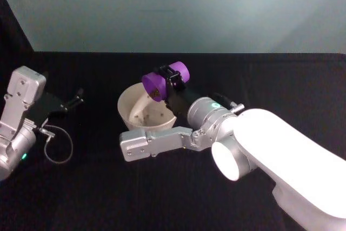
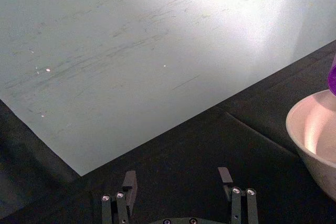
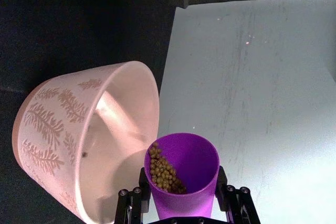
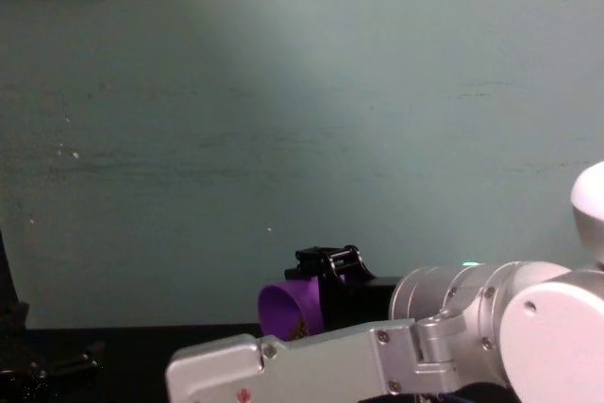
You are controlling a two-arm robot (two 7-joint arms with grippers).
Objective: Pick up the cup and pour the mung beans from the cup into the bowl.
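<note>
Clamping the purple cup, our right claw is holding it tipped over the cream-pink bowl at the middle of the counter, so mung beans are lying at its lip. Our left claw is idling, spread and empty, near the left edge.

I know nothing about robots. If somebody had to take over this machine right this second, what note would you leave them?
Right gripper: shut on the cup, which it holds tipped on its side above the bowl, at the far rim, with the mouth toward the bowl.
Left gripper: open and holding nothing, parked at the left of the table, apart from the bowl.
Done: the cup is picked up, over the bowl and tilted. A few dark specks, likely beans, lie in the bowl.
Left: a heap of mung beans sits near the cup's lip. Tilt further until they pour into the bowl.
</note>
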